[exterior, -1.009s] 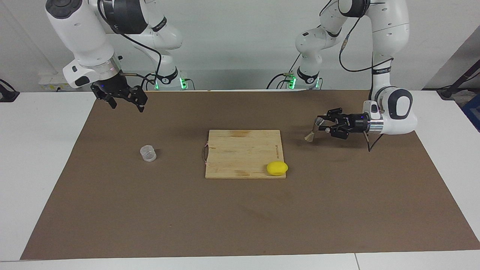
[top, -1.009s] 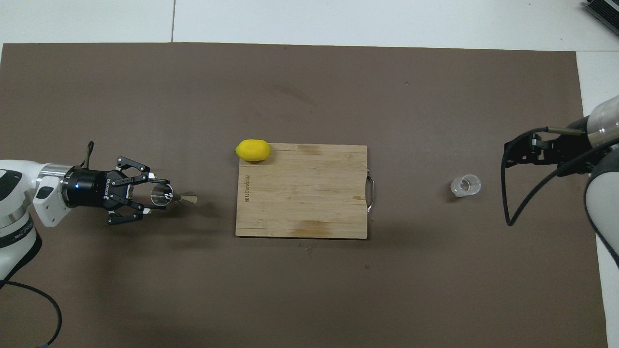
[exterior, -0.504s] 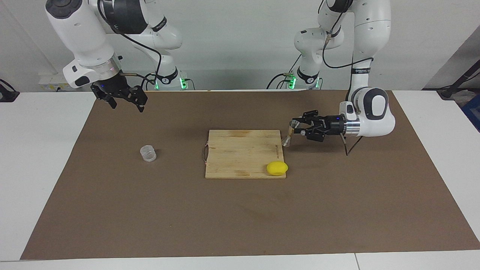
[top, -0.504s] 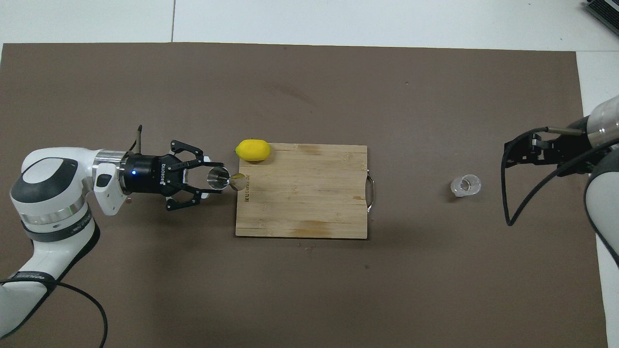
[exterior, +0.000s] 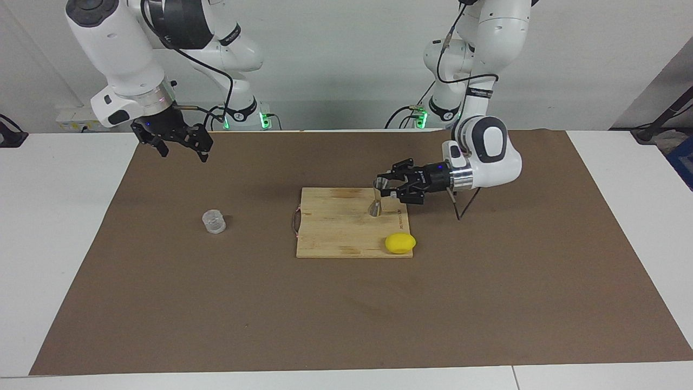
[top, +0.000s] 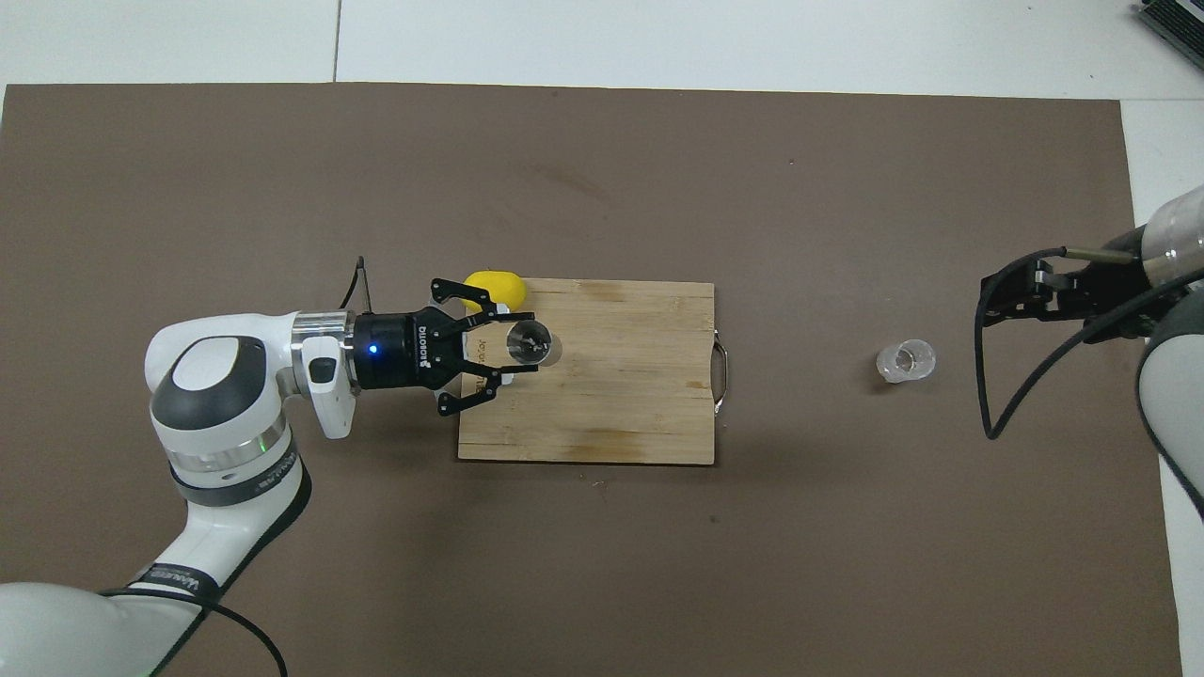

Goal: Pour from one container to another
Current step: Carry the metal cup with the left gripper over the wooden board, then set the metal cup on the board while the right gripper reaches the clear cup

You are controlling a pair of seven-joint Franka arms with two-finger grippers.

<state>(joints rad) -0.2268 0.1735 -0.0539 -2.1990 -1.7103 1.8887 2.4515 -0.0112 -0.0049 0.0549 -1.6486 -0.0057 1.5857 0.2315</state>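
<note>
Now the small silver hourglass-shaped metal jigger stands upright, long axis vertical, over the pale wooden cutting board, held at its upper cone by the closed left end effector. Well apart from the board, toward the right arm's end of the worktop, sits the small clear ribbed cup. The right end effector waits above, fingers spread.

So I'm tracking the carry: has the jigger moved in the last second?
Yes. The left gripper has carried the jigger from over the mat to above the cutting board, toward the right arm's end, where the cup stands.
</note>
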